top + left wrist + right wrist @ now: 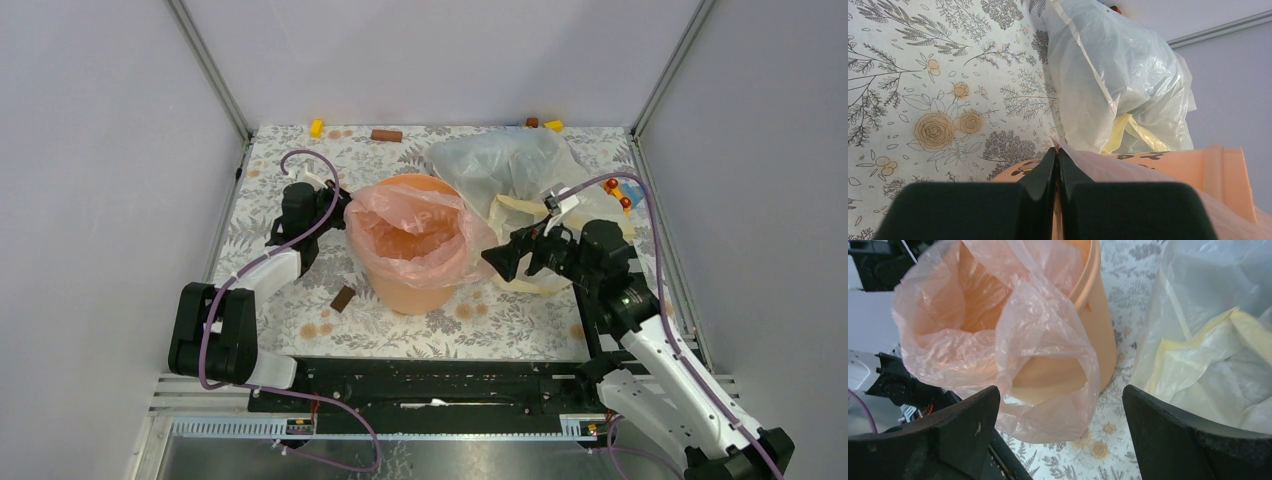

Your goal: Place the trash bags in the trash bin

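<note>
The pink bag [405, 228] lines the orange bin [425, 290] mid-desk, slack spilling over its right rim. The left hand [1056, 156] pinches the bag's left edge. The right hand [1060, 396] gapes wide beside the bin, 2 loose bags [510, 165] crowding the far right corner.

my left gripper [1055, 152] is pinched tight on the pink bag [1098, 167], arm reaching forward; my right gripper [1060, 400] gapes wide, wrist pointing left.
</note>
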### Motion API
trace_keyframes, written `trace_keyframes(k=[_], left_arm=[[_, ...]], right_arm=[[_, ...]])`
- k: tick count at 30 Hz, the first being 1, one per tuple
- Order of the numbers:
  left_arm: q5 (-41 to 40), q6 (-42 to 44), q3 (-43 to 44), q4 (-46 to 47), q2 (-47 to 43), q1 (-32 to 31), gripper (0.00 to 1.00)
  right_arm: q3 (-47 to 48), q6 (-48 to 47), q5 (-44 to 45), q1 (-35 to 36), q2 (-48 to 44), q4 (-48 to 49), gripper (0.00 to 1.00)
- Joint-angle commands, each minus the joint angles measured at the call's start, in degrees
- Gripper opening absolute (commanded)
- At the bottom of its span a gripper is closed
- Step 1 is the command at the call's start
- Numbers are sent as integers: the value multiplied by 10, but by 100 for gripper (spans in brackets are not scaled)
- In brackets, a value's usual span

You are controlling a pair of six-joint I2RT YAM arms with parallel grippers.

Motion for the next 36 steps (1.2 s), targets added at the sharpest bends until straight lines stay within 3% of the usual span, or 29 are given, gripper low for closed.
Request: trace_keyframes(k=[1, 13, 21, 30, 34, 36], left_arm=[[-9, 7, -3, 30, -8, -2, 4], [-21, 14, -2, 16, -24, -2, 5], [-26, 20, 7, 4, -29, -2, 5], [-27, 17, 6, 8, -26, -2, 5], [-23, 16, 7, 11, -21, -2, 5], [-23, 16, 6, 11, -21, -2, 5]], right_arm=[[55, -29, 21, 4, -18, 19, 100], [312, -97, -104, 13, 228, 0, 59], [462, -185, -141, 41, 368, -125, 61], [521, -233, -129, 73, 445, -204, 62], [530, -235, -123, 75, 457, -212, 56], [531, -236, -126, 76, 457, -210, 48]])
